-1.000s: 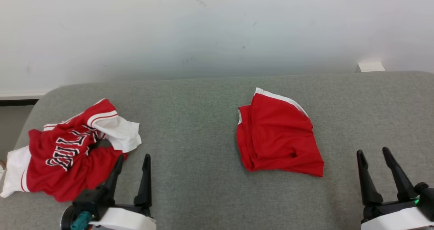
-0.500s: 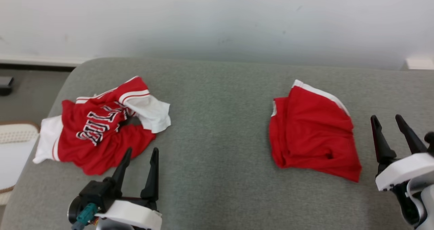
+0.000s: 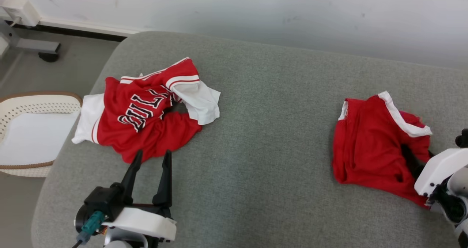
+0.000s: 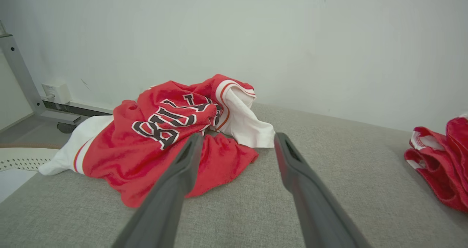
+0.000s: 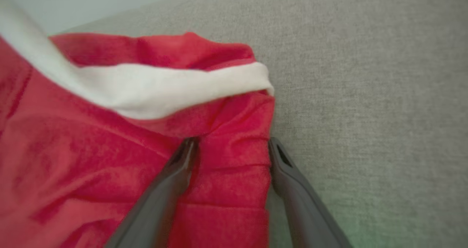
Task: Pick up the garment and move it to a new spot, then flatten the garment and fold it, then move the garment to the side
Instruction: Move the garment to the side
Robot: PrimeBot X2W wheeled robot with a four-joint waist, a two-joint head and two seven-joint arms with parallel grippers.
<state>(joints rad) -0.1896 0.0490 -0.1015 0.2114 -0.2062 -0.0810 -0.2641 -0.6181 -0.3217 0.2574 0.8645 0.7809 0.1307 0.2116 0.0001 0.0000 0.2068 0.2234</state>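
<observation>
Red shorts (image 3: 365, 145) bunch between the parted jaws of my right end effector (image 5: 232, 142); my left end effector (image 3: 153, 153) gapes near the jersey (image 3: 146, 109).

Bright even light, soft shadows, right wrist view blurry

Noted a grey upholstered surface (image 3: 263, 138) running along a white wall (image 3: 256, 7). Spotted a white perforated basket (image 3: 22, 107) with a brown rim on the grey floor (image 3: 73, 65), just off that surface's left end. Saw a grey metal frame leg (image 3: 33, 45) with a dark foot and a white box (image 3: 20, 10) low by the wall, far left corner.
</observation>
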